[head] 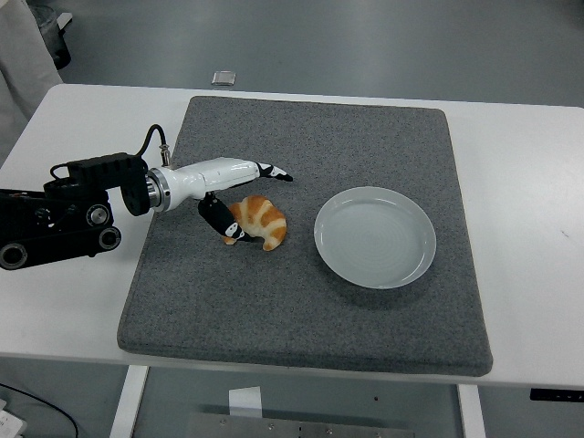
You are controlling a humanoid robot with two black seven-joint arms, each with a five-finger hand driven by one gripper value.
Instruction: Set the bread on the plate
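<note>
One arm is at work: the left hand (239, 190) reaches in low over the grey mat (301, 301), its fingers (276, 171) stretched out above the croissant (259, 221) and its thumb (222, 222) pressed to the pastry's left end. The grip looks open, not yet closed round it. Just right of the croissant, apart from it, sits the pale plate (375, 236) on the grey mat.

A gray foam mat (301, 301) is laid across the white desk (520, 182); a small pale object (224, 78) is seen on the floor.
</note>
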